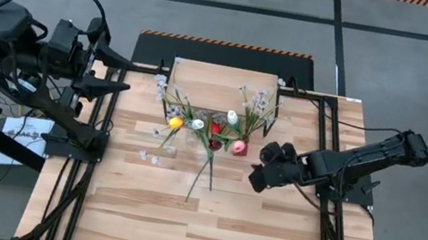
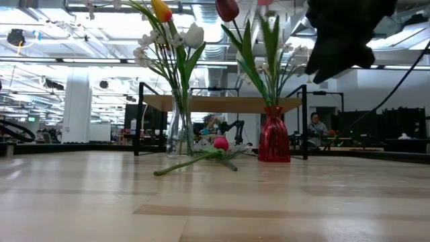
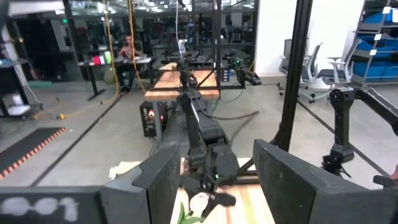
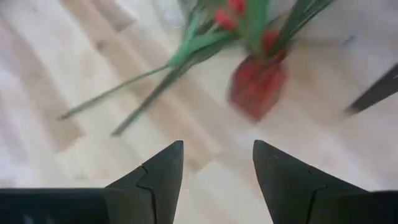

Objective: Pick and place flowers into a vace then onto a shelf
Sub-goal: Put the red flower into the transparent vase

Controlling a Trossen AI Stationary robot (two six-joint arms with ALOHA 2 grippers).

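The right tool is held above the counter just beside the red vase, its fingers spread apart and empty. Flowers are seen standing in the red vase, others in a clear vase beside it, and loose stems are laid before the red vase. The shelf is found behind the red vase. The left tool is parked far from the red vase, its fingers parted and empty.
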